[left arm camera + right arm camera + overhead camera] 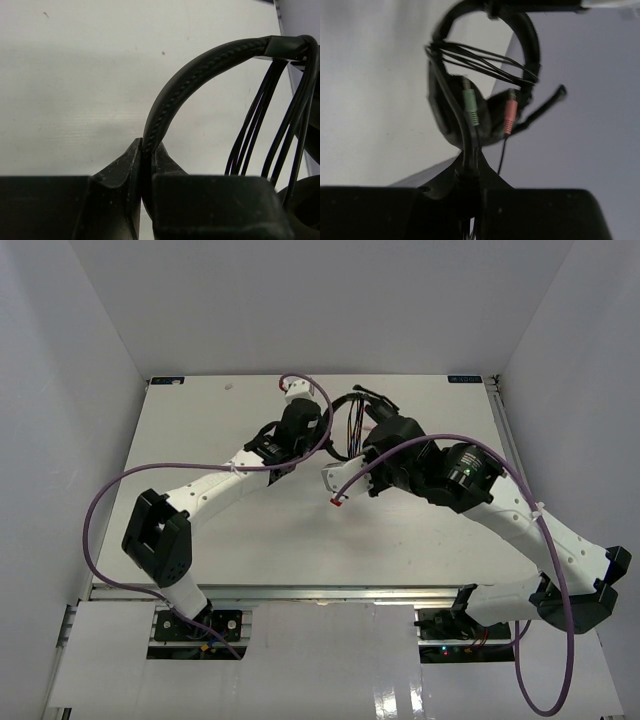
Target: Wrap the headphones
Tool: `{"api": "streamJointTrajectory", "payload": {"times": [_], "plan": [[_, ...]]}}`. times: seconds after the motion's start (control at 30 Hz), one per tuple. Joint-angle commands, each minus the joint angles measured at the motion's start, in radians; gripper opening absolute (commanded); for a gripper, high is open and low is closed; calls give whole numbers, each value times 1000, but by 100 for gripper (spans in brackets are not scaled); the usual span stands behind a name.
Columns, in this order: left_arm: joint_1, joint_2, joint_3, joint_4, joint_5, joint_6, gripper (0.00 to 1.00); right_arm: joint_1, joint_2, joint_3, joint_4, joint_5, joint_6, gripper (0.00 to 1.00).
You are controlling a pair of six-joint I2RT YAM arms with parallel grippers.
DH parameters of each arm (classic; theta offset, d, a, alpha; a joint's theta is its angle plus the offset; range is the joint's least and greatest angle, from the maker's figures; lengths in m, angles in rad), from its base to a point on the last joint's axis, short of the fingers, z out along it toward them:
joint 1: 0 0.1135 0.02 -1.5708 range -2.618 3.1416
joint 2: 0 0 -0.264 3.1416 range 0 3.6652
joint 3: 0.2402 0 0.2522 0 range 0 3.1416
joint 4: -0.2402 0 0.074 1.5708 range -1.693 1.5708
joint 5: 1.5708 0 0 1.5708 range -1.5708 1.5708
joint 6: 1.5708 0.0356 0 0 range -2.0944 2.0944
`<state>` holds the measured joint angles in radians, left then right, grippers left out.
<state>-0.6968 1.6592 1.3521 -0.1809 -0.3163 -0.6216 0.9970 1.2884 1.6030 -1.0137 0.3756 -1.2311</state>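
The black headphones [352,422] hang between my two grippers above the far middle of the table. My left gripper [148,147] is shut on the stitched headband [200,62]. Several turns of the thin black cord [250,140] hang from the band's right end. In the right wrist view the headphones [520,35] show with the cord looped across the band, a green plug [469,106], a pink plug [509,112] and the boom mic [545,106] dangling. My right gripper [472,159] is shut on the cord just below the cups.
The white table [250,540] lies inside white walls on three sides. A metal rail [505,430] runs along its right edge. Thick purple arm cables [100,510] loop at the left and over the right arm [545,530].
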Motion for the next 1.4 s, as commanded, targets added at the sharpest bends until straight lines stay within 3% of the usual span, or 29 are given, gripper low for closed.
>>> {"api": "streamJointTrajectory", "payload": {"times": [0.0,0.13,0.43,0.73,1.03,1.37], "plan": [[7,-61,-89,61,127,95,0,10,-55,-52,196,223,-177,8],[6,-103,-169,72,193,172,0,8,-110,-133,350,236,-256,8],[6,-224,-344,166,463,312,0,-62,-101,-184,510,107,-202,8],[6,-307,-395,147,598,378,0,-270,-31,-101,508,-130,-42,8],[6,-321,-388,78,629,439,0,-362,72,13,479,-253,22,11],[8,-334,-362,45,653,466,0,-407,106,14,415,-370,84,11]]}}
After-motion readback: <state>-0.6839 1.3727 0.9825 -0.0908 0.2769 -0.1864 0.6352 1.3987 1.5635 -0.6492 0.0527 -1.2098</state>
